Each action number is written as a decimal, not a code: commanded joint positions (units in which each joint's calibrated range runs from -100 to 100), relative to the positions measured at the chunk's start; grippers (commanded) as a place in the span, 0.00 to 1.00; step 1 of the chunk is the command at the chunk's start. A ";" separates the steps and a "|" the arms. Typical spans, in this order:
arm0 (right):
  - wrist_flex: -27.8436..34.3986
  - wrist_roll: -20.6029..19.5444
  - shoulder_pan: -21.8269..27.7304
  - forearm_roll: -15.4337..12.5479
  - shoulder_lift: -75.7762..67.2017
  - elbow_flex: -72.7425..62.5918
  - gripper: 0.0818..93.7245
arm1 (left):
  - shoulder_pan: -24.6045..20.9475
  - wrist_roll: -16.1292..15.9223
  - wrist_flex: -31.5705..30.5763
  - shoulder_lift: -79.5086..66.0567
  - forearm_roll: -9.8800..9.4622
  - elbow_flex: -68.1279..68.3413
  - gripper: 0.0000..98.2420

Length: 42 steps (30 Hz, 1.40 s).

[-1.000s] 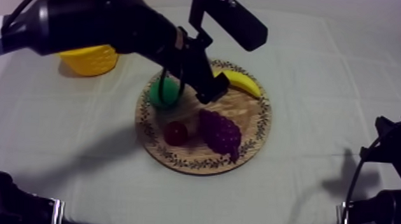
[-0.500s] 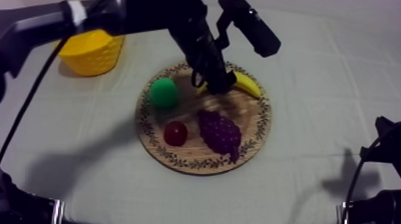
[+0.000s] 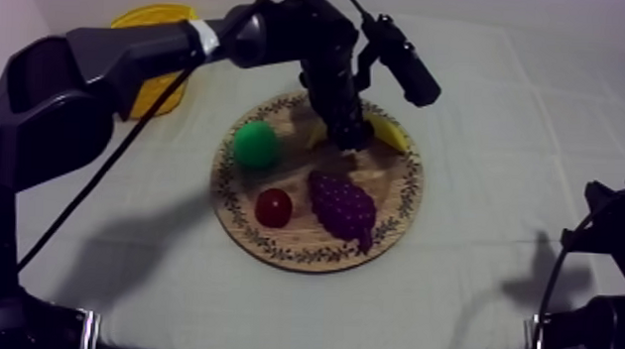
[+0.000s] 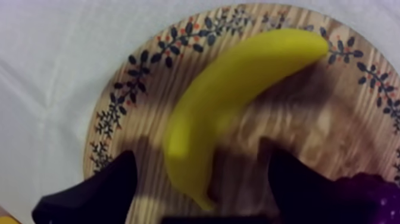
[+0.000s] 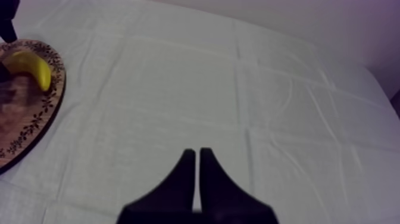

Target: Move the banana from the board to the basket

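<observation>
Grapes [image 3: 342, 205] lie near banana [image 4: 238, 83] on board [image 3: 400, 189], beside small red fruit [image 3: 274, 207].

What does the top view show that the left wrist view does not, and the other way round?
Top view adds: the yellow basket at the table's far left, the green fruit, the small red fruit and the whole bunch of grapes. Left wrist view adds: my left gripper open, its fingers on either side of one end of the banana, not closed on it. Both share: the banana lying on the wooden board with its patterned rim.
</observation>
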 commanded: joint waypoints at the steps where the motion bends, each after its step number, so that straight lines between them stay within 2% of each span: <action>1: 0.01 0.01 0.03 0.01 -0.05 0.05 0.00 | -0.07 -0.02 0.26 0.93 -0.08 -0.99 0.74; 6: 0.01 0.01 0.03 0.01 -0.05 0.05 0.00 | -0.26 -0.02 0.61 2.77 -0.33 -2.81 0.53; 10: 0.01 0.01 0.03 0.01 -0.05 0.05 0.00 | -0.42 0.35 2.10 4.30 -0.64 -4.93 0.31; 13: 0.01 0.01 0.03 0.01 -0.05 0.05 0.00 | -0.51 0.42 3.08 5.18 -0.78 -6.09 0.24; 22: 0.01 0.01 0.03 0.01 -0.05 0.05 0.00 | -0.69 1.17 4.08 4.75 -1.62 -7.13 0.21; 30: 0.01 0.01 0.03 0.01 -0.05 0.05 0.00 | -2.72 1.84 8.21 -3.99 -4.64 -7.49 0.21; 35: 0.01 0.01 0.03 0.01 -0.05 0.05 0.00 | -6.04 2.54 10.43 -12.58 -7.45 -4.98 0.21; 42: 0.01 0.01 0.03 0.01 -0.05 0.05 0.00 | -13.78 2.44 11.31 -21.54 -9.62 2.03 0.21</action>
